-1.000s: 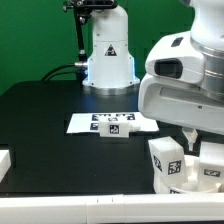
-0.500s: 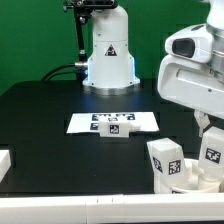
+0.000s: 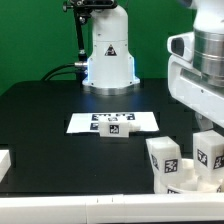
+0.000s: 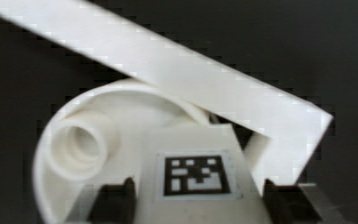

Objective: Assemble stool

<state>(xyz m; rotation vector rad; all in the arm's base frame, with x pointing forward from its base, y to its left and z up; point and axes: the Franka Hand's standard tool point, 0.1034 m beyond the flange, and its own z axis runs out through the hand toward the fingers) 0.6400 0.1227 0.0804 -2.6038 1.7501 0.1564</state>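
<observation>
White plastic leg sits pinched in my pincer, upright at the seat; whether it touches is unclear. Expect stiff, light, smooth plastic: I hold its flat opposite faces mid-block, upright, to prevent twisting at insertion.

My arm's base is a glossy white column with a black triangular warning label on its front and a pale blue glow round its foot. Black cables run down beside it, and a black fitting sits on top. The nearer links are bulky rounded white shells with dark grey seams. At the wrist, my jaws show as two dark blocks.
</observation>
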